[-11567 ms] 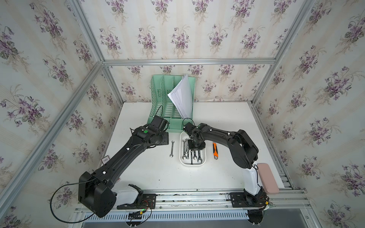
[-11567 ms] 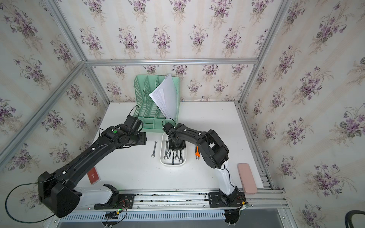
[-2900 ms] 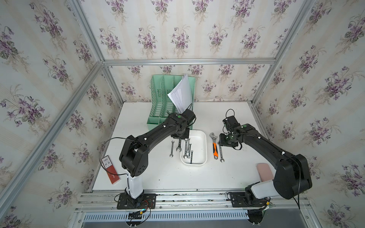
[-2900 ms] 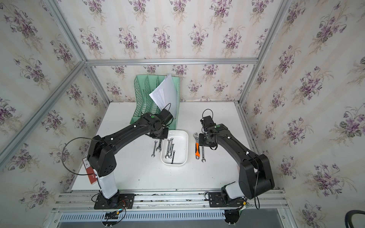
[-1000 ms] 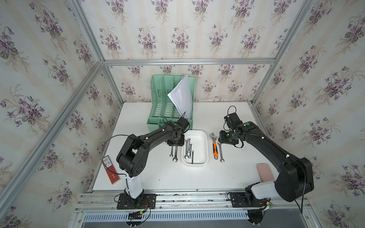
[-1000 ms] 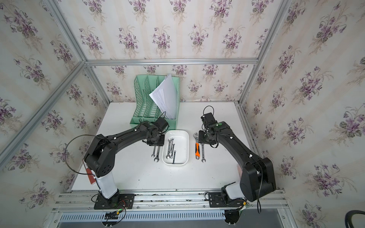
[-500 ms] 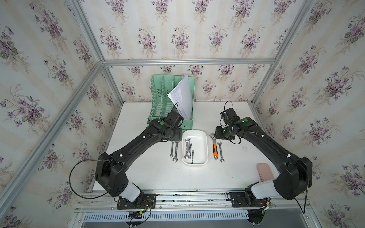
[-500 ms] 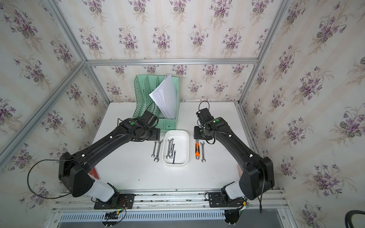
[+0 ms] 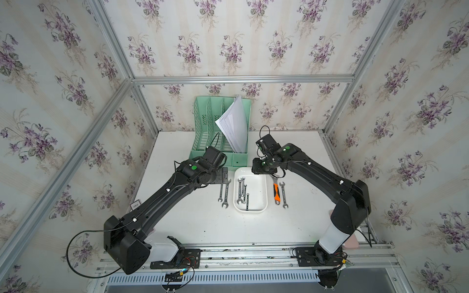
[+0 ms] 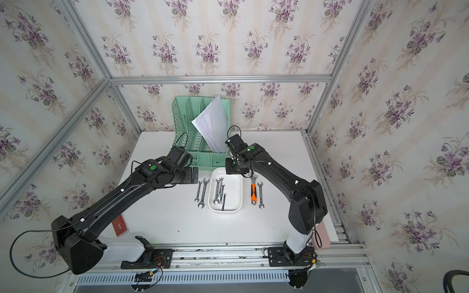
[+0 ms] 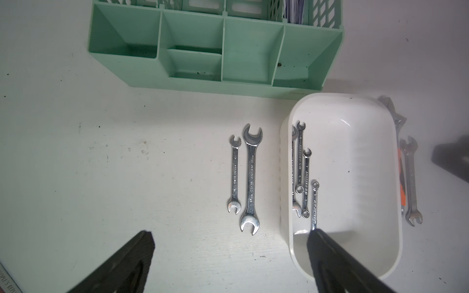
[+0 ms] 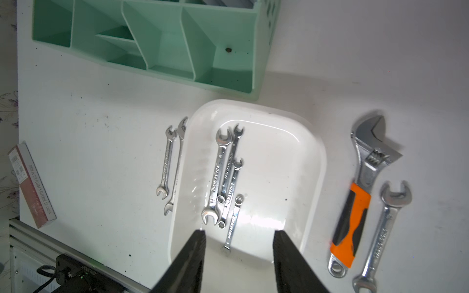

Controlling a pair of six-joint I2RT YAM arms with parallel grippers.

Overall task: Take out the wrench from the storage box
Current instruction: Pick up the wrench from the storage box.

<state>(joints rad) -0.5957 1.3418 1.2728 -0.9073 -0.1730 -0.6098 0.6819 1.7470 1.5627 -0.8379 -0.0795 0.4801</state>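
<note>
The white storage box (image 9: 258,187) lies mid-table with several small wrenches (image 9: 241,190) along its left side, also seen in the right wrist view (image 12: 220,172). Two more wrenches (image 11: 250,177) lie side by side on the table just left of the box. My left gripper (image 11: 232,241) hangs open and empty above these two, one finger (image 11: 327,253) over the box's near left corner. My right gripper (image 12: 239,243) hovers over the box's far end (image 9: 257,168). Its jaws stand apart with nothing between them.
Right of the box lie an orange-handled adjustable wrench (image 9: 276,189) and a plain spanner (image 9: 282,194). A mint-green file organizer (image 9: 215,132) with papers stands right behind the box. A red packet (image 10: 119,225) and a pink object (image 10: 322,238) lie near the front edge.
My left gripper has opened wide and drawn back above the larger wrench left of the box. My right arm has swung left from the adjustable wrench to over the box's far end.
</note>
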